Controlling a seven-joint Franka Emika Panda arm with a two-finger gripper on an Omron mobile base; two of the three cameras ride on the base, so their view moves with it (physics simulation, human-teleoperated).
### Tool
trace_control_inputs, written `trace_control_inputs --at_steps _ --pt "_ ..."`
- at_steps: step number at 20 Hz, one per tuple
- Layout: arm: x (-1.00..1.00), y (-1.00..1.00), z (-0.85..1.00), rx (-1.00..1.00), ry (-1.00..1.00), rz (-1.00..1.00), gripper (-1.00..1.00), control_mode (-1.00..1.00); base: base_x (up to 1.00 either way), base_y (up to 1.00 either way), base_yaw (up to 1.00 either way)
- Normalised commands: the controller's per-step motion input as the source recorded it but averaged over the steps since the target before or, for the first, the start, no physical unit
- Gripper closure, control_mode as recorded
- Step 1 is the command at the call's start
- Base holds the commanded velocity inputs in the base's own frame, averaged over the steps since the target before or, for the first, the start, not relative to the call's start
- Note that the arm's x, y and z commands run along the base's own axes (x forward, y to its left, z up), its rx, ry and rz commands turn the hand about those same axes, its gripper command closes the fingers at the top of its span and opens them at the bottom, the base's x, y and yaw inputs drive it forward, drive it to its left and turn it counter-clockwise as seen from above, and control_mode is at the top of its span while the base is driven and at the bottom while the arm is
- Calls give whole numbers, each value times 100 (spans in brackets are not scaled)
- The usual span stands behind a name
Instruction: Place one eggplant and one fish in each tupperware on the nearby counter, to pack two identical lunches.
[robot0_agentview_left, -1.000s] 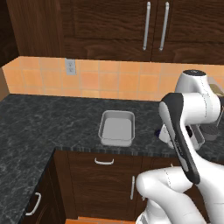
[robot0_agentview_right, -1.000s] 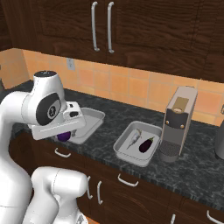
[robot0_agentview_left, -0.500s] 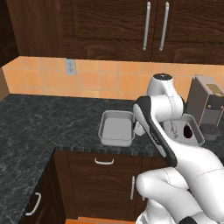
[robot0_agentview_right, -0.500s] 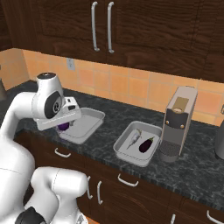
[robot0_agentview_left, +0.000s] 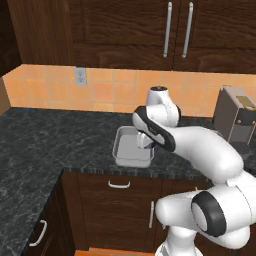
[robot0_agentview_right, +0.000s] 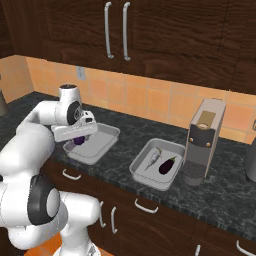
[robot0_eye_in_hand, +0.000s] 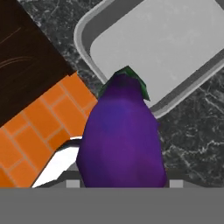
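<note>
A: What changed?
B: The arm has swung left, so the end effector (robot0_agentview_right: 79, 140), clamped on the violet eggplant (robot0_eye_in_hand: 122, 140), now hangs over the empty left tupperware (robot0_agentview_right: 102, 145). Release looks near.
A: And the rest?
B: The right tupperware (robot0_agentview_right: 145, 170), at three o'clock along the bench (robot0_agentview_right: 220, 200), holds a fish (robot0_agentview_right: 152, 159) and dark eggplant (robot0_agentview_right: 167, 165) (already packed).

Place: a home kitchen, rendered, is showing here.
Worktop: a dark marbled stone counter (robot0_agentview_left: 60, 145) is running around a corner.
Cabinets: dark brown wooden cabinets (robot0_agentview_right: 150, 30) with curved silver handles (robot0_agentview_right: 107, 30) are hanging at 12 o'clock.
Wall: orange tiles (robot0_agentview_left: 107, 92) are carrying a socket (robot0_agentview_left: 80, 76).
Appliance: a coffee machine (robot0_agentview_right: 201, 141) is standing at 3 o'clock in the right base view.
</note>
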Motion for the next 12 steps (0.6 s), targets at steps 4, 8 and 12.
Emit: trace_control_inputs --at_steps 4,8,12 --pt "88 -1 -88 0 1 0 100 -100 0 0 0" --pt "78 -3 -35 0 0 0 100 -100 0 0 0" --pt "94 0 -29 0 0 0 100 -100 0 0 0"
